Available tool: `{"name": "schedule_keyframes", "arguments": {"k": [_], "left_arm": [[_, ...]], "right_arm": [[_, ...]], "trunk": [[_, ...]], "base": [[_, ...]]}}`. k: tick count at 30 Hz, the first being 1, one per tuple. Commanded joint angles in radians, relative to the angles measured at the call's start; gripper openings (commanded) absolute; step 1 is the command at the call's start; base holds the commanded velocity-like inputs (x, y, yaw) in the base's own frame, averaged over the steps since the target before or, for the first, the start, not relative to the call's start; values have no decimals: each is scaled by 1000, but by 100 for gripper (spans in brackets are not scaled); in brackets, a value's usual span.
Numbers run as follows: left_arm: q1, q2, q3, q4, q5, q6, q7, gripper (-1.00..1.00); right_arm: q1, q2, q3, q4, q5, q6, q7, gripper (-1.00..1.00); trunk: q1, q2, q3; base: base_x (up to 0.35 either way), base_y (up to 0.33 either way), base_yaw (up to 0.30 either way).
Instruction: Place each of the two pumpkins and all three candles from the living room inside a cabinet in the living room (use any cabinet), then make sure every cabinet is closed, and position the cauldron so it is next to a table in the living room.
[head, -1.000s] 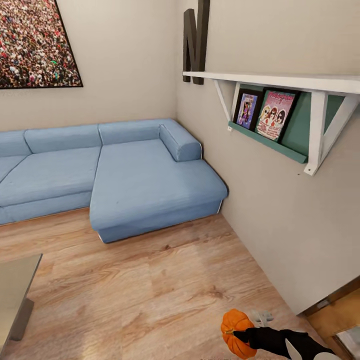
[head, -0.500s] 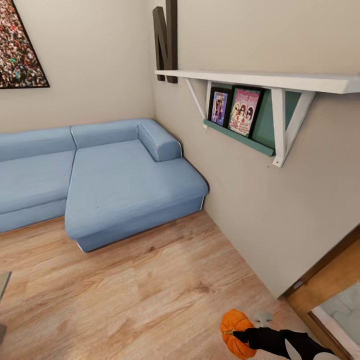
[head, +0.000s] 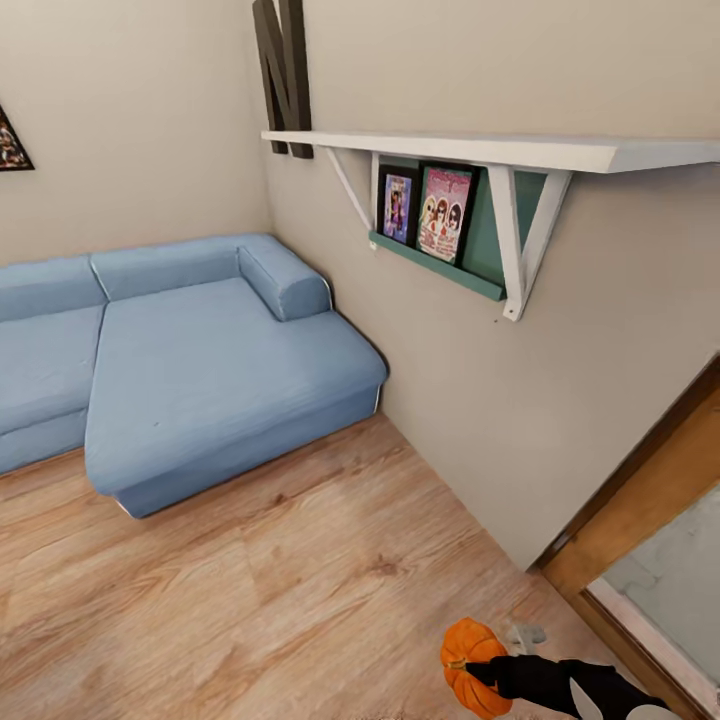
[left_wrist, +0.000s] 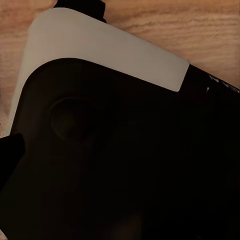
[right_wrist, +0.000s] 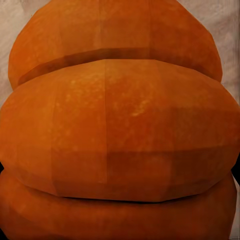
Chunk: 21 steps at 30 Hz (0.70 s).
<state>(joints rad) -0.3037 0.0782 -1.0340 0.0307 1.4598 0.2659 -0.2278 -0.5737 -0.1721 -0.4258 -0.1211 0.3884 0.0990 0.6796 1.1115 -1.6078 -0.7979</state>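
Low over the wooden floor (head: 300, 590), the right claw (head: 478, 672) is clamped on a pumpkin (head: 470, 665), carried well apart from the blue sofa (head: 200, 370). The left claw's state I cannot tell. No cabinet is in sight, so this pumpkin is not yet stowed and most of the task seems to remain.

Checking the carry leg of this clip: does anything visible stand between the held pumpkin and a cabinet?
That cannot be settled: no cabinet is in view. The right gripper holds the pumpkin over bare wood floor, with the wall just ahead, a doorway to its right and the blue sofa off to its left.
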Motion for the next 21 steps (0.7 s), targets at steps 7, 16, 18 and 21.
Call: {"name": "schedule_keyframes", "arguments": {"k": [7,16,18,21], "left_arm": [[0,0,0,-2,-1,0,-1,100],[0,0,0,-1,-1,0,0,100],[0,0,0,-1,-1,0,0,100],[0,0,0,0,-2,0,-1,100]], "right_arm": [[0,-1,-1,0,0,1,0,-100],[0,-2,-1,0,0,5,4,-100],[0,-1,-1,0,0,6,4,-100],[0,-1,-1,0,0,6,3,-100]], "trunk": [[0,0,-6],[0,0,-6],[0,0,-6],[0,0,-6]], "base": [[0,0,-158],[0,0,-11],[0,0,-151],[0,0,-240]]}}
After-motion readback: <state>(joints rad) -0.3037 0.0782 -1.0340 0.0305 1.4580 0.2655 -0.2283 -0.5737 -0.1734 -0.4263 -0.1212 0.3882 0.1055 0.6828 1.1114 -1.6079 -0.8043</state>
